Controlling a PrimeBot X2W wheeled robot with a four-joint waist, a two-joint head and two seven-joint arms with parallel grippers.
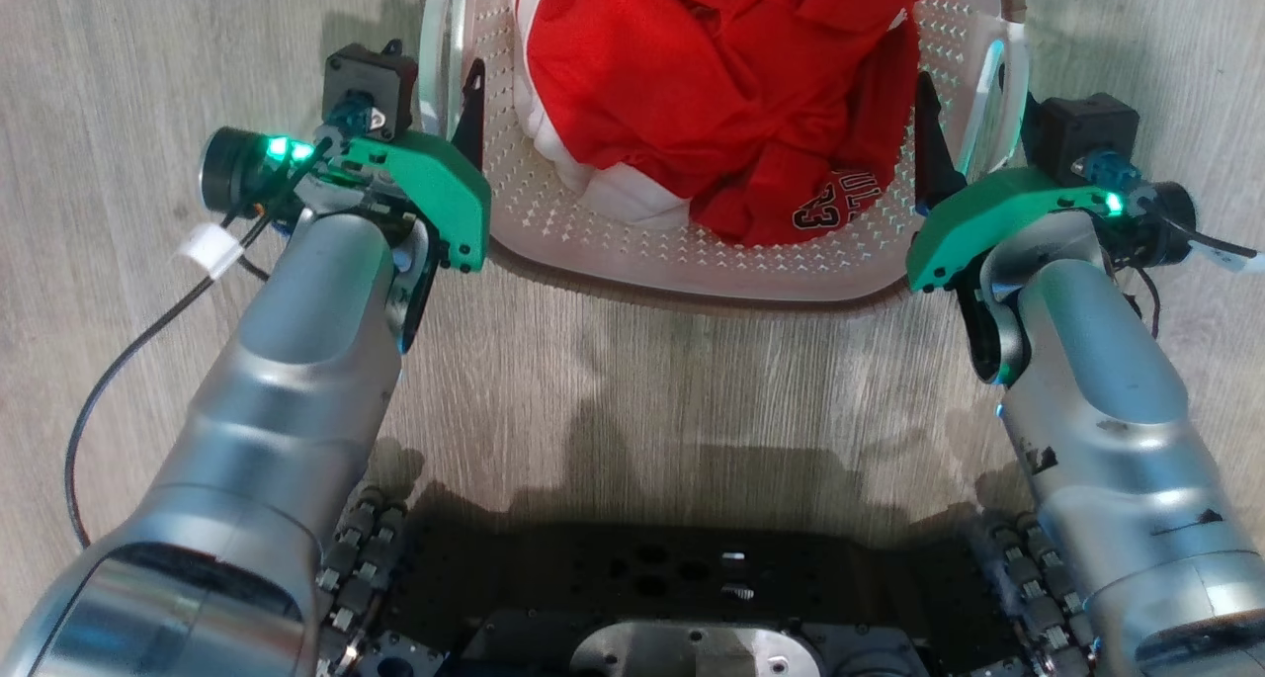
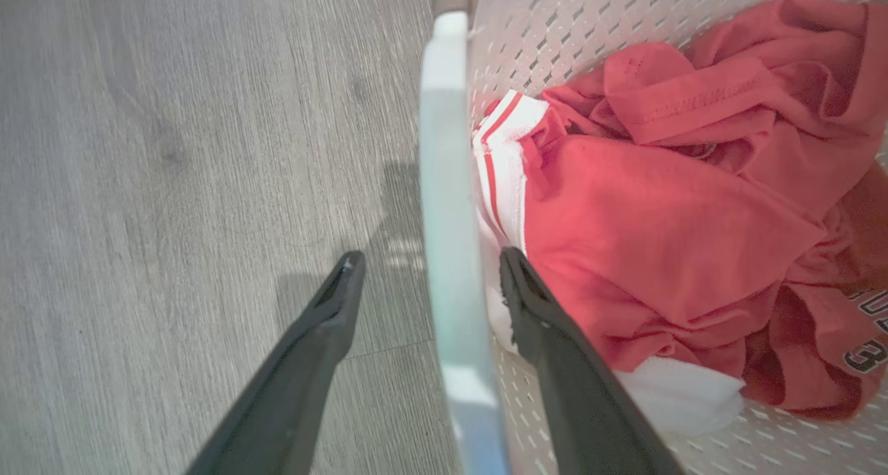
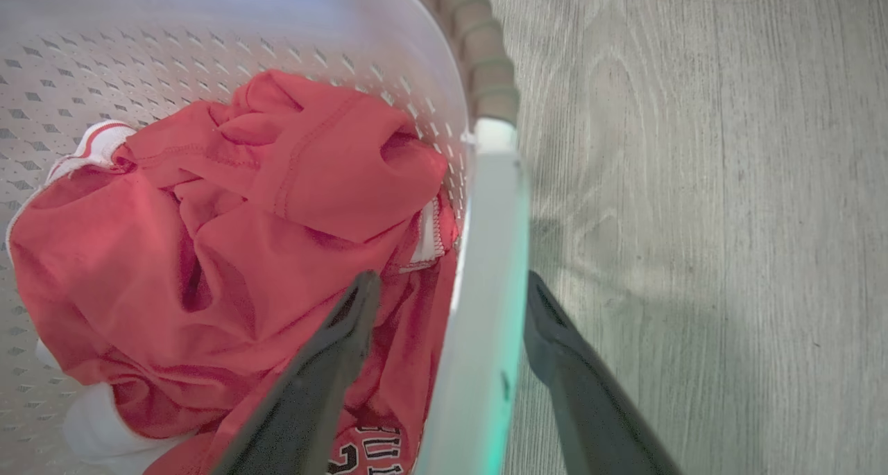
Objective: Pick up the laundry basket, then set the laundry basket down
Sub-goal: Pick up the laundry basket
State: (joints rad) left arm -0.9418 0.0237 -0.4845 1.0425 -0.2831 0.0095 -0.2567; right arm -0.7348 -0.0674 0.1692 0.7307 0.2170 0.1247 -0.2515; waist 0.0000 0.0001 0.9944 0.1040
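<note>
**Both tools straddle the basket's handles, jaws apart**

The laundry basket (image 1: 692, 252) is on the grey wood-grain floor (image 1: 632, 390) straight ahead of the robot's dark wheeled base (image 1: 692, 578), with its near wall towards the robot and its far end cut off by the top of the head view. A narrow shadow runs along its near edge. Whether it rests fully on the floor I cannot tell. Inside lies a heap of red clothes (image 1: 692, 84), one piece bearing dark numerals with white outlines, with a fold of white cloth (image 1: 632, 198) under it towards the near left.

The left tool (image 2: 430, 260) is open around the basket's left handle (image 2: 447, 184). Its outer finger (image 2: 312, 336) hangs over the floor, clearly apart from the handle, and its inner finger (image 2: 548, 322) reaches down inside the basket just beside the handle, against the white cloth (contact with the handle itself cannot be made out).

The right tool (image 3: 451, 281) is open in the same way around the right handle (image 3: 492, 253). Its inner finger (image 3: 333, 364) lies over the red clothes, and its outer finger (image 3: 576, 371) is over the floor, close to the handle's outer face. Green light from the wrist tints that handle. Beyond it, the brown woven-look rim (image 3: 485, 66) curves away along the basket's wall.

In the head view both silver forearms reach forward from the bottom corners, one to each side of the basket.
</note>
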